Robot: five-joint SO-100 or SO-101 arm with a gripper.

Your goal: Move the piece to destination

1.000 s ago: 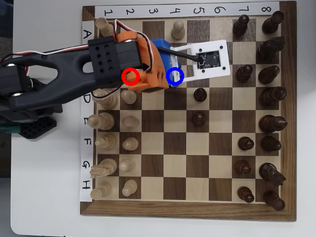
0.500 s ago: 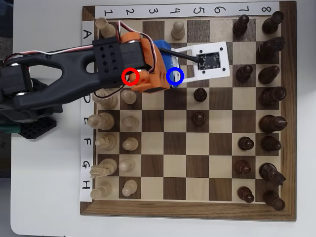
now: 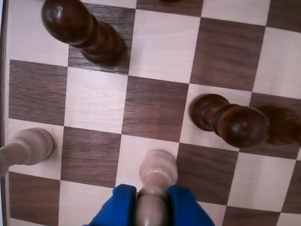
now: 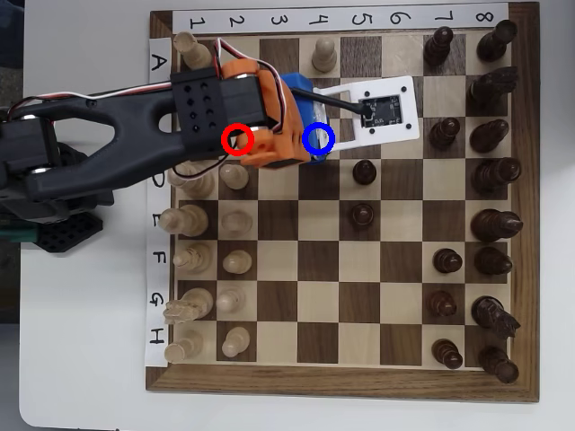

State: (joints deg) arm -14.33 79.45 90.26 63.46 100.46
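A: Close in on the wrist view, the gripper has its blue fingers pressed in on either side of the piece, jaws nearly together with only the pawn's width between them.

B: And it's gripping up high, near the head, with the base showing just beyond on a pale square. I can't tell whether that base is resting on the board or hanging a touch above it.

A: Small turned wood, so light and stiff, I'd say. No give, nothing fragile. But that rounded, smooth surface could slip or tip if the pinch sits off-centre.

B: The narrow neck under the head looks the safest hold to me.

A: Further out, a dark pawn stands to the right, another dark piece at the far left, a pale pawn at the left edge.

B: From overhead, the arm covers the pawn entirely. The blue ring marks the destination, right at the gripper's tip, with the red ring back over the orange wrist.

A: The chessboard has clear squares around that spot.
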